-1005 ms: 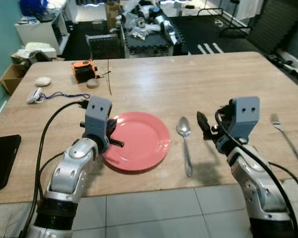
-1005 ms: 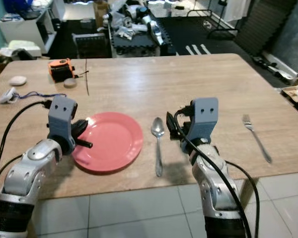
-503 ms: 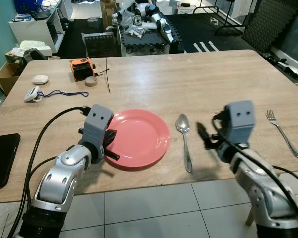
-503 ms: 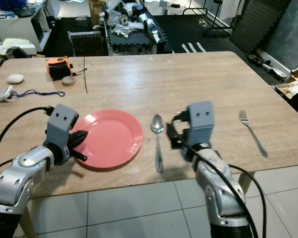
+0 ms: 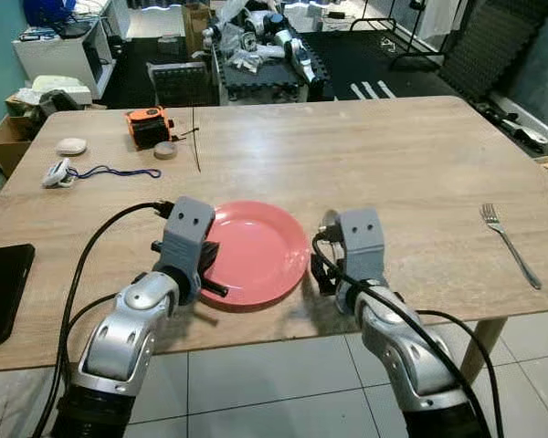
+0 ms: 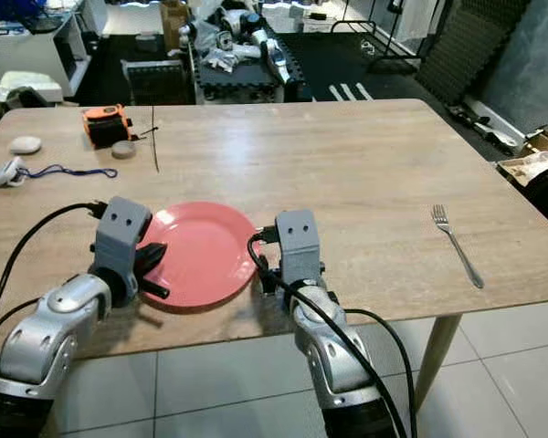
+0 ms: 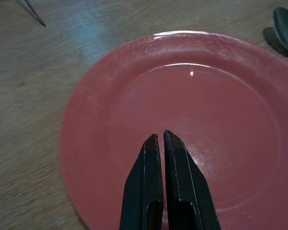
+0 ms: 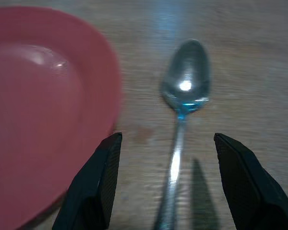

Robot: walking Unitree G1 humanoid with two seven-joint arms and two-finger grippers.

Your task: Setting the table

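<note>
Looking left to right, I see my left gripper pressed together over the red plate on the desk. My right gripper is spread, apparently astride the spoon beside the plate; fork far right.

We see a long light wooden table carrying a round red plate near its front edge. Just right of the plate lies a silver metal spoon. Well to the plate's right rests a silver fork. Far left of the plate, at the table's edge, lies a flat black phone. Beyond the plate, toward the far left corner, sit an orange-and-black tape measure, a small round tan disc, a thin dark stick, a white oval pebble-like object and a white tag on a blue cord.
</note>
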